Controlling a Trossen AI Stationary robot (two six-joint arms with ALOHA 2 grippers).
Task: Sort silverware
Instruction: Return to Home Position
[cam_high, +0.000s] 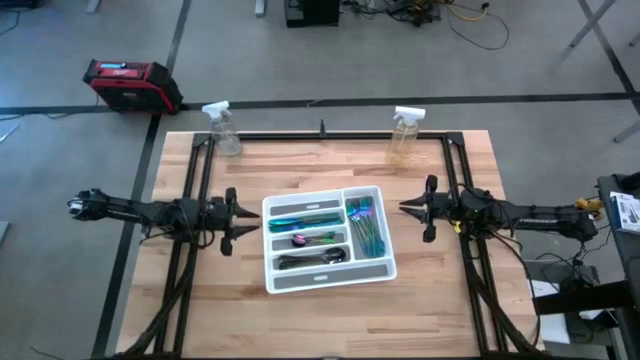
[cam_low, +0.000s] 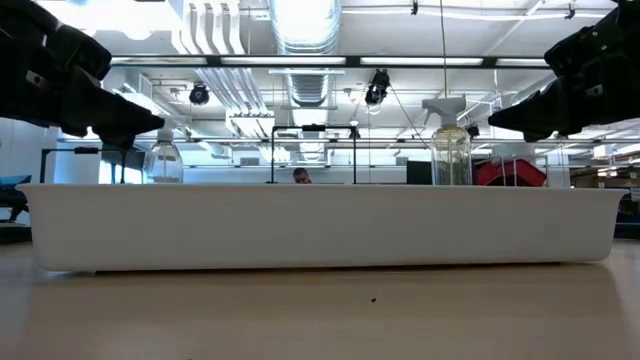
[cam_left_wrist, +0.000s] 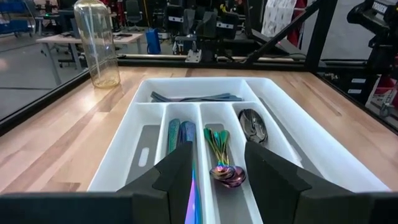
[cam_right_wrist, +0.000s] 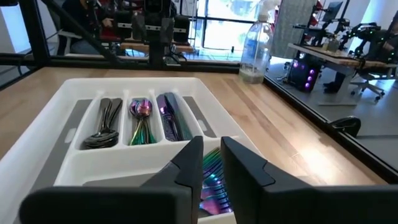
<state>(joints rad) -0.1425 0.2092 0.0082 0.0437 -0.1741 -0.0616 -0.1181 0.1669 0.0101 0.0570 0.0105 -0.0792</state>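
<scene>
We see the silverware (cam_high: 305, 212) in the tray (cam_high: 330, 276) lying mostly along the tabletop's left-right direction. The left hand (cam_high: 250, 224) and the right hand (cam_high: 408, 208) are open and empty.

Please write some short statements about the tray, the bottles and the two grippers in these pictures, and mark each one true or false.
1. The silverware tray lies between the left gripper and the right gripper. True.
2. The right gripper holds something. False: it is open and empty.
3. Two spray bottles stand on the table, apart from the tray. True.
4. The black utensils lie loose on the table. False: they lie in one compartment of the tray.
5. The left gripper is shut. False: its fingers are apart.
</scene>
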